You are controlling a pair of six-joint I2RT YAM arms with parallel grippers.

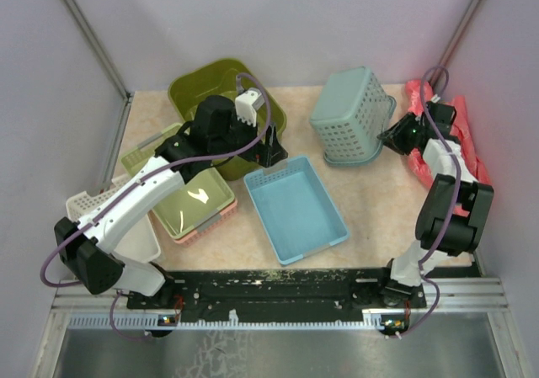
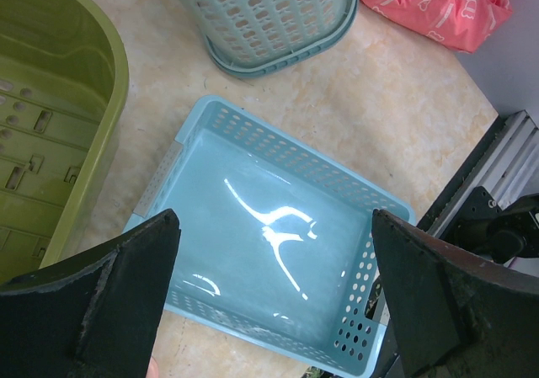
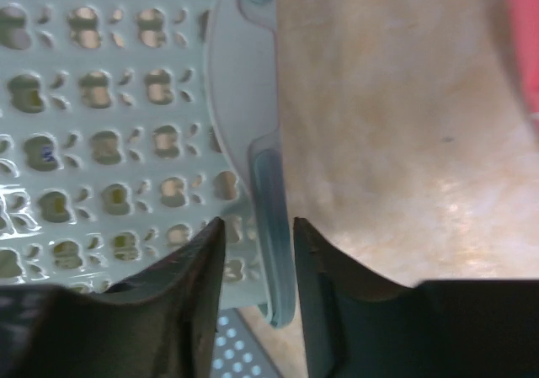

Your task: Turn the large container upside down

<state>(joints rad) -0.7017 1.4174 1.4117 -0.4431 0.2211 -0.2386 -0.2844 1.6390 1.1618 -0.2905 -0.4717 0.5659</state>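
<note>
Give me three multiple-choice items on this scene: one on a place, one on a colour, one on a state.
1. Where on the table does the large container stand?
A. Far left part
B. Near right corner
C. Inside the mesh basket

2. What colour is the shallow tray below the left claw?
A. Red
B. Light blue
C. Black

3. How does the large container lie?
A. Upside down
B. On its side
C. Upright, opening up

Answers:
1 A: the top view shows it at the far left of the table.
2 B: the left wrist view shows light blue perforated walls beneath the open claw.
3 C: its hollow inside and slotted bottom face the cameras.
</note>
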